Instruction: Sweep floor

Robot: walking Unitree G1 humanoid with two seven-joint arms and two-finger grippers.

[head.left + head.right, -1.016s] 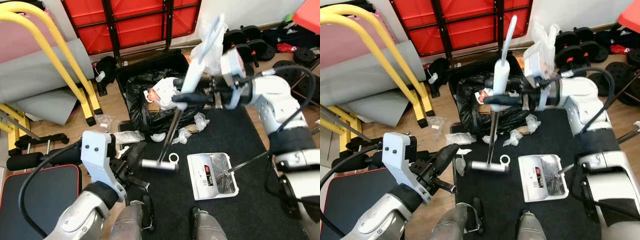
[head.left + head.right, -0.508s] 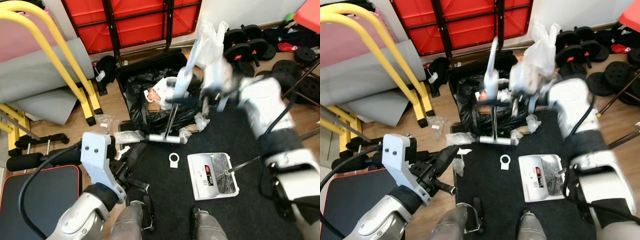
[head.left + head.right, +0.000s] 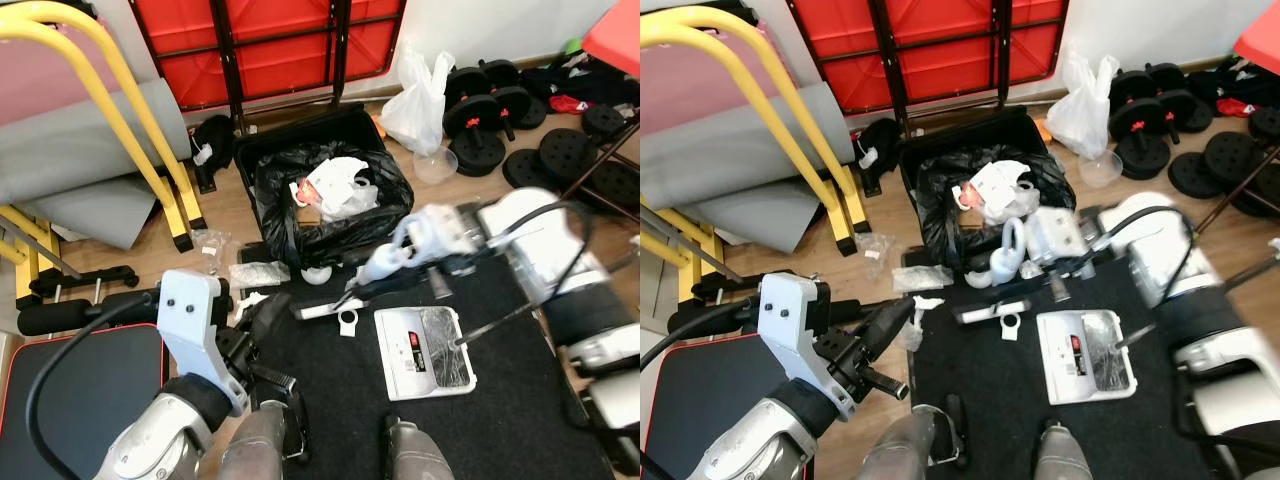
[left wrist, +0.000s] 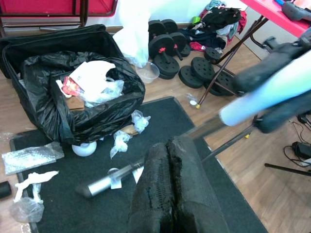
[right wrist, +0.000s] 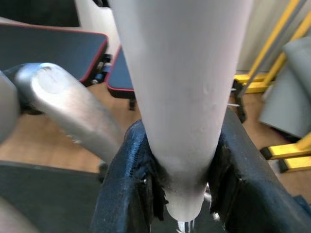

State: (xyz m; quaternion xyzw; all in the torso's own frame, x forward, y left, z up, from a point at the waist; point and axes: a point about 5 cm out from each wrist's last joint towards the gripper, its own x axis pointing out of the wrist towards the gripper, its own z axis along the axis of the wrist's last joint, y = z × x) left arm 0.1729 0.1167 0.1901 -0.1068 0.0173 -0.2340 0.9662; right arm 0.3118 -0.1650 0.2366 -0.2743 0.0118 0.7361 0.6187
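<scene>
Gripping the pale blue-white handle of a small broom (image 3: 1006,252), right gripper (image 5: 181,187) with both black fingers (image 5: 127,184) pressed against its sides, reaching in over the black floor mat (image 3: 500,400). Broom's thin metal shaft slanting down to a silver bar-shaped head (image 3: 318,309) lying on the mat, just beside a small white plastic ring (image 3: 347,321). White dustpan with a shiny crumpled lining (image 3: 425,350) flat on the mat, near the ring, on the robot's right of it. Left gripper (image 4: 170,184) held low over the mat's left edge, fingers pressed together, grasping nothing. Black bin bag stuffed with white rubbish (image 3: 330,200) beyond the mat, scraps of clear wrapping (image 3: 258,273) on the wooden floor (image 3: 225,215) close by. Black dumbbell weights (image 3: 480,95) farther off on the robot's right.
</scene>
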